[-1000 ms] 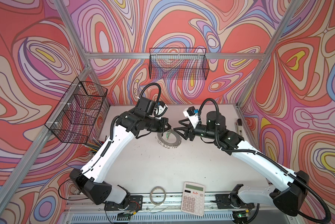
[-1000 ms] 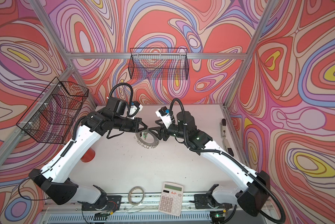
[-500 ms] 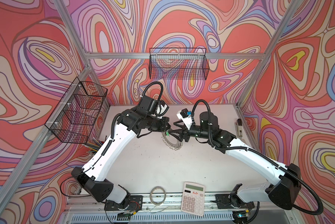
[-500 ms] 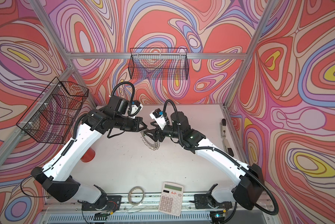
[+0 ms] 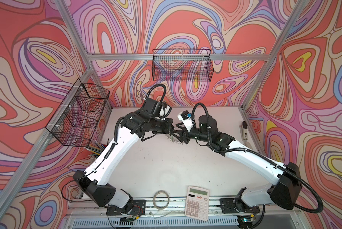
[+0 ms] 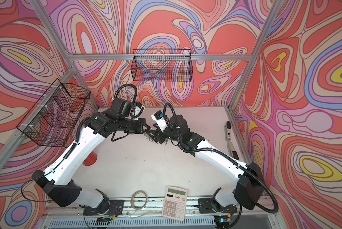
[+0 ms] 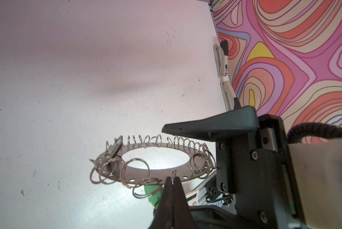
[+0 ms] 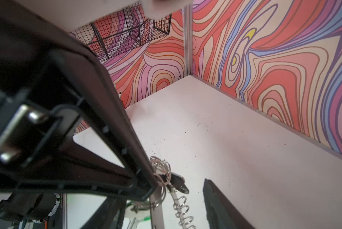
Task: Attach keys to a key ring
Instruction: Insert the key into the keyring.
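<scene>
Two robot arms meet over a white bench (image 5: 166, 170), both reaching for a key ring (image 7: 186, 173) that appears to be lifted clear of the surface between them. The left gripper (image 7: 173, 179) is closed tight on one small wire clip at the key ring's near rim. This probably steadies the whole piece in the air so the other arm can work on it. The right gripper (image 8: 179, 186) comes at the key ring from the opposite side, its fingers apart on either side of the rim and clamped on nothing that can be made out. That stance would suit taking hold of the rim or of a clip.

The key ring is a flat grey metal disc with a large round hole in the middle. Small punched holes run near its edge, and thin wire loops fringe it all the way around. A key with a green tag (image 7: 151, 194) hangs just below the key ring's near rim. A key with a black tag (image 8: 178, 183) sits among the loops at the key ring's rim, between the right gripper's fingers. Whether either key is fully threaded on cannot be told.
</scene>
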You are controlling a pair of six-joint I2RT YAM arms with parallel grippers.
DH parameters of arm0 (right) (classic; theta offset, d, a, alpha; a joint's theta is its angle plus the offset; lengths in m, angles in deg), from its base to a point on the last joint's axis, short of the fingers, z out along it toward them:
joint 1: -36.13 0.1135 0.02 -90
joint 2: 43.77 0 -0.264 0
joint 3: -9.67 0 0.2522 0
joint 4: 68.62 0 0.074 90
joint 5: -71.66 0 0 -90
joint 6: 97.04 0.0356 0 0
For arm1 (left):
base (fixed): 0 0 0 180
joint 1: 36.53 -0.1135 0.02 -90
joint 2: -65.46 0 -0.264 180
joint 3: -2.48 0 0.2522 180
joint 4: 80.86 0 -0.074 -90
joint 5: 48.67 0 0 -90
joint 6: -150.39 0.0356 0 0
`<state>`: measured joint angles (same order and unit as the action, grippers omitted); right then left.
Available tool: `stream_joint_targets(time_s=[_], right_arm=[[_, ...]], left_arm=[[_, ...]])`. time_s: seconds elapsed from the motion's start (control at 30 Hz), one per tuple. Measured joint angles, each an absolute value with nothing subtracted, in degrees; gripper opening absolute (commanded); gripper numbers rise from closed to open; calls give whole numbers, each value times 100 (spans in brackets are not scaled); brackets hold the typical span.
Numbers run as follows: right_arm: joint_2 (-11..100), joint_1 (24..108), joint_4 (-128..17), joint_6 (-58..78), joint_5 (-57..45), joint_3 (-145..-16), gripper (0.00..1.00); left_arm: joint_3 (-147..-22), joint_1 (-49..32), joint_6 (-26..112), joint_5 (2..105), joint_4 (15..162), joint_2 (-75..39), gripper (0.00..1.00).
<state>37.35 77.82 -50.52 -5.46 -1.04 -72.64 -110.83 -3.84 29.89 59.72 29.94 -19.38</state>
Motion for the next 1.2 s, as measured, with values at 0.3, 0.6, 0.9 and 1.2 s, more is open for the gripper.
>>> stream_joint_targets(time_s=[0.3,0.6,0.9,1.2], right_arm=[[3735,7860,-4794,-515,-454,-7354,42],[3685,7826,-4405,-705,-843,-7455,62],[3267,7815,-4459,-740,-386,-7372,69],[3562,7817,-4518,-742,-23,-7439,70]], left_arm=[[-11050,-386,2974,5865,3153,-1898,0],[-11057,-384,3015,5924,3092,-1885,0],[-11144,-384,3015,5939,2996,-1885,0],[-11289,-384,3017,5985,2939,-1885,0]])
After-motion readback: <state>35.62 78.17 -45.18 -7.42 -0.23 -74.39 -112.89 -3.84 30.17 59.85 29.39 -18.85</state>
